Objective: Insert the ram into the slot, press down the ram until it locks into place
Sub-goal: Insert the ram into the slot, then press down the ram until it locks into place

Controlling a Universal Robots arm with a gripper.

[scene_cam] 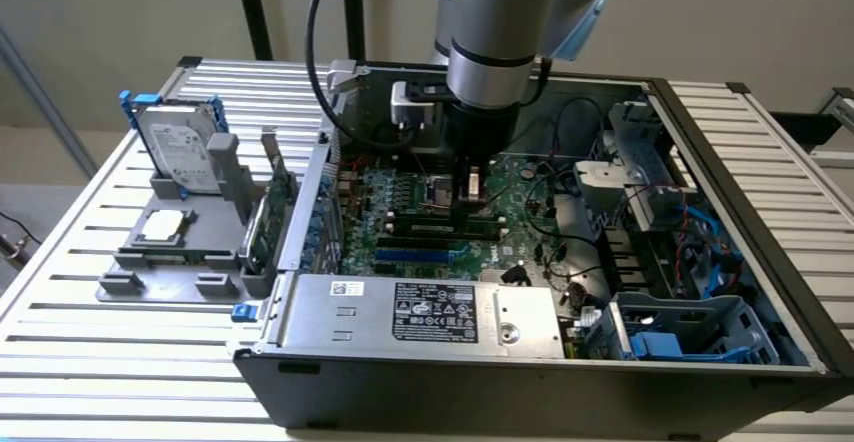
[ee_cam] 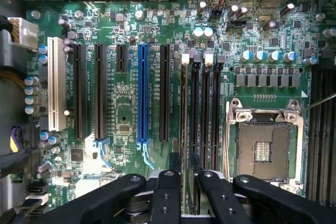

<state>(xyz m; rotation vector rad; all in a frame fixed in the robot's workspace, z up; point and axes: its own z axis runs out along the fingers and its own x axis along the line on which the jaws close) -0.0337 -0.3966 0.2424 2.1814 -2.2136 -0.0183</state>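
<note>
slatted table (scene_cam: 80,302), 1 case (scene_cam: 400,387), 4 memory slots (ee_cam: 206,108)

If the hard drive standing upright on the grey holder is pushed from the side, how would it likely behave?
The hard drive looks like a rigid metal box, so it is probably stiff and heavy for its size. It stands on end on the grey holder, so a side push might tip it.

Nothing on the power supply label (scene_cam: 434,314) reads clearly.
</note>
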